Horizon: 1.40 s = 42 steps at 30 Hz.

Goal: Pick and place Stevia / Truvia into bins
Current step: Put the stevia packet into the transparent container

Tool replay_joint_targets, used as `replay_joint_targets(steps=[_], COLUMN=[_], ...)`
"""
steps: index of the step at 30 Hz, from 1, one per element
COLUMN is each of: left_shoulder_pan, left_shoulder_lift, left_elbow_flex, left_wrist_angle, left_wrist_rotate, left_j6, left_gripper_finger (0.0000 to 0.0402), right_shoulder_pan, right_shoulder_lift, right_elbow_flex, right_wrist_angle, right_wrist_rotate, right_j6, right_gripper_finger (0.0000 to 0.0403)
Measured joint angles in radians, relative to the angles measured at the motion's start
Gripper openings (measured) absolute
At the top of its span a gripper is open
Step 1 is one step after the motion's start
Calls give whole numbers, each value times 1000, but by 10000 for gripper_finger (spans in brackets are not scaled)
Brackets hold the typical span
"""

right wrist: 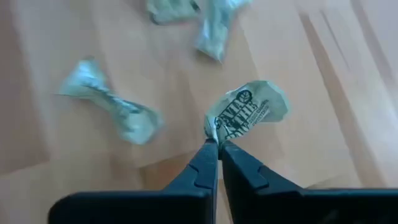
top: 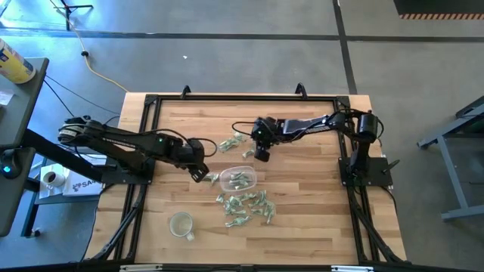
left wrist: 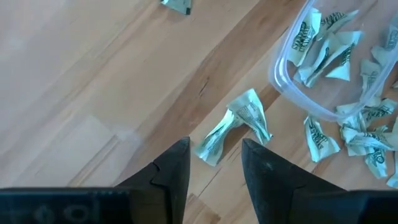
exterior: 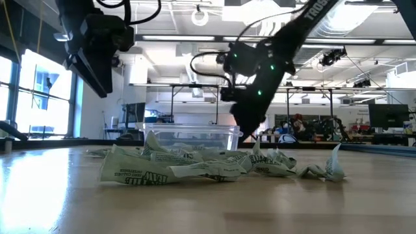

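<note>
Green-and-white sachets (top: 243,205) lay heaped nearest on the worktop (top: 302,219), more inside the tub (top: 239,178). The left gripper (left wrist: 214,163) hovered with fingers spread over one sachet (left wrist: 235,125) beside the tub. Farther back, the right gripper (right wrist: 217,147) had its fingers pinching a crumpled sachet (right wrist: 247,112).

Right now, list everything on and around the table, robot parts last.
Stevia sachets: many, green and white, scattered mid-table; several in the tub, one beside the tub under the left gripper, one pinched by the right gripper.
Clear tub: one, transparent, table centre.
Round clear cup: one, pale rim, near front-left.
Table: one, light wood.
Left gripper: open, above a sachet.
Right gripper: shut on a sachet behind the tub.
</note>
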Motion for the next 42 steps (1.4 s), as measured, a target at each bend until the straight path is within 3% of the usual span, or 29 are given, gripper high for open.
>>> replay_joint_targets(steps=[4, 10, 12, 18, 25, 31, 37, 42], left_shoulder_pan=[0, 64, 80, 64, 23, 19, 20, 20], left_shoulder_lift=[-3, -3, -8, -16, -15, 15, 129, 237], left_elbow_flex=[-32, -101, -128, -214, -271, -269, -269, -266], left_wrist_angle=[59, 178, 203, 227, 330, 431, 505, 513], left_wrist_rotate=[7, 144, 184, 279, 258, 201, 186, 143], left_j6=[40, 176, 242, 393, 409, 458, 591, 621], left_gripper_finger=[177, 166, 157, 133, 165, 216, 231, 197], right_shoulder_pan=[44, 150, 190, 273, 284, 307, 312, 323], right_shoulder_lift=[-29, -40, -39, -25, -33, -95, -111, -119], right_elbow_flex=[124, 264, 263, 263, 265, 265, 265, 264], right_wrist_angle=[-146, -282, -297, -267, -284, -387, -500, -520], right_wrist_rotate=[-58, -423, -457, -249, -82, 100, 131, 200], right_j6=[-46, 6, 8, 57, 221, 202, 179, 125], right_gripper_finger=[3, 3, 6, 53, 204, 305, 326, 316])
